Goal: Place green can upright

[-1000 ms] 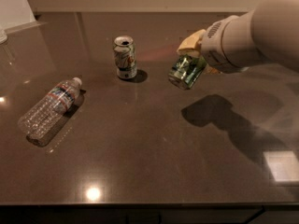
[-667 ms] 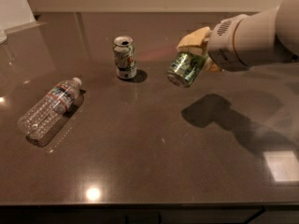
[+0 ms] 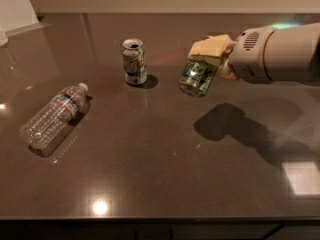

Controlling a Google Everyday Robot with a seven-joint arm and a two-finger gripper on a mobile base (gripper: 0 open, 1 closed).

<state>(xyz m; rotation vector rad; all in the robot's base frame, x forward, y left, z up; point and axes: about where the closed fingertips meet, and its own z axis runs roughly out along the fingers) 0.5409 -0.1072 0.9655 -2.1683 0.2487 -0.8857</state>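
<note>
Green can [image 3: 197, 78] hangs tilted above the desk [image 3: 150, 174], clamped mid-body in my tool [image 3: 208, 56]. Judged light, thin-walled, slick; a gentle side grip should avoid dents.

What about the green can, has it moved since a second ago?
No, hardly. The green can, held tilted in the gripper above the table, sits just as far right of the standing pale can as before.
</note>
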